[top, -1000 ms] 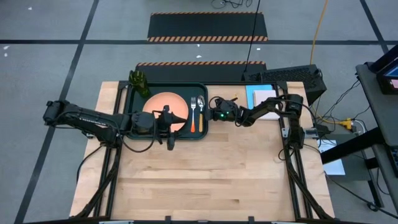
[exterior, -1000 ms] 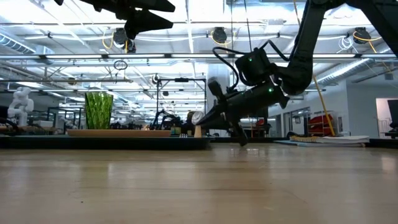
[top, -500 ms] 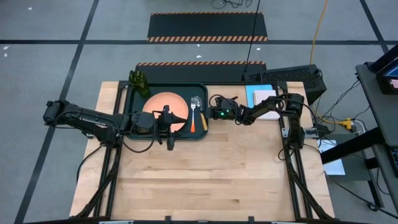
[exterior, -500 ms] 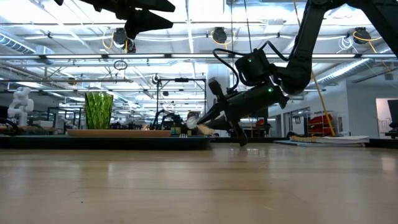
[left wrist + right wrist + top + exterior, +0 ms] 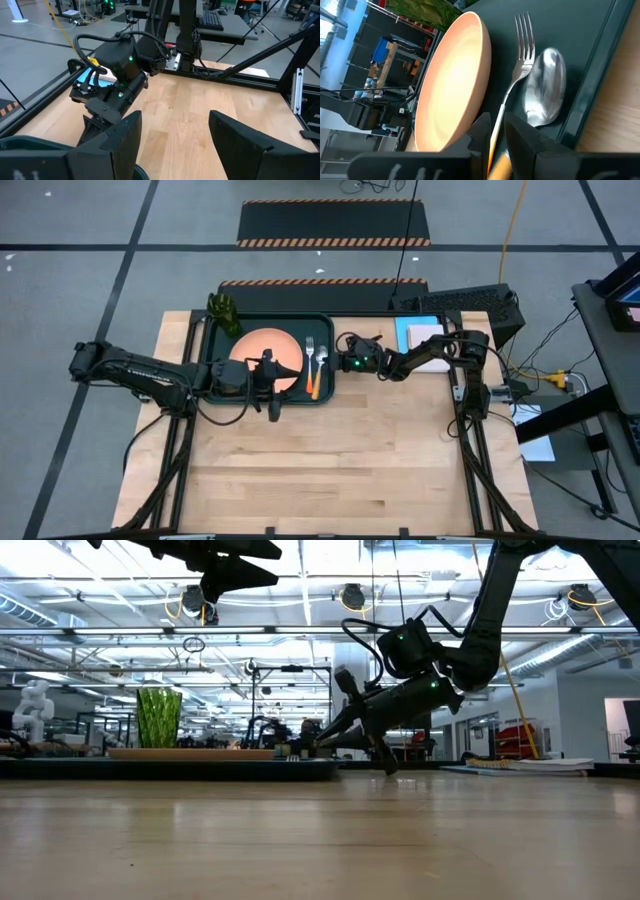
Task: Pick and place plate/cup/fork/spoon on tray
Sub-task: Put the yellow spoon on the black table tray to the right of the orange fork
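Observation:
The dark tray holds the salmon-orange plate, with the green cup at its far left corner. The fork and the spoon lie side by side at the tray's right end. The wrist view shows the fork's tines and the spoon's bowl. My right gripper reaches in from the right, low over the tray's right rim, and is slightly open. My left gripper is open and empty, raised over the plate's near right side. My right gripper holds nothing between its two fingers, slanting down from the table's right. The fingers hide part of the fork's and the spoon's handles. The spoon's bowl lies on the tray floor beside the fork's neck.
A light blue sheet with a pale notepad and a dark keyboard lie at the far right. Bare wood fills the near half of the table. The tray's raised right rim runs just beside the spoon.
My right gripper has gone down a little at the tray's right end. The spoon's bowl, which showed above the tray rim in the low view, has dropped below it. The spoon now lies slanted next to the fork.

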Controlling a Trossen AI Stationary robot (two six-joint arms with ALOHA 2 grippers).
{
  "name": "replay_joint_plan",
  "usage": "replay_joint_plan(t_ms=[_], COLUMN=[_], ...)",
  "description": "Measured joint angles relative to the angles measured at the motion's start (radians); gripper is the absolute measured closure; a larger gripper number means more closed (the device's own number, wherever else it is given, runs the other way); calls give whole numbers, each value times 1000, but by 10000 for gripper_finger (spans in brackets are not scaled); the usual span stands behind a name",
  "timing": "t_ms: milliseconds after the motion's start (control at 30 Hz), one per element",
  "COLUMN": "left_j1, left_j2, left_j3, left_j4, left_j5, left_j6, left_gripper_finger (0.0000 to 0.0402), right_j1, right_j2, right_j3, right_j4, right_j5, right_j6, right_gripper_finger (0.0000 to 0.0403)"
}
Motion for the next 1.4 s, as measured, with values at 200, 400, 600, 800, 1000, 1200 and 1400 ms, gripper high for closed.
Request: replay_joint_plan(t_ms=[200,400,600,800,1000,1200,1400], left_j1=[0,-6,-11,-11,-1,42,94], left_j2=[0,-2,-20,-22,-22,-8,7], left_j3=[0,0,0,1,1,0,0], left_j4=[-4,-26,-84,-121,-216,-250,-259], left_j5=[0,0,-3,-5,-157,-192,-209], left_j6=[0,1,4,5,-18,-49,-26], left_gripper_finger=[170,170,170,170,170,170,170], right_j1=[6,14,100,174,156,93,92], right_j2=[-23,-120,-246,-339,-356,-331,-235], right_j3=[-1,-7,-5,-3,-3,1,156], right_j4=[-32,-193,-317,-424,-520,-502,-606], right_j5=[-5,30,171,316,332,226,172], right_j6=[-50,-187,-328,-459,-634,-790,-869], right_gripper_finger=[353,353,352,352,352,352,326])
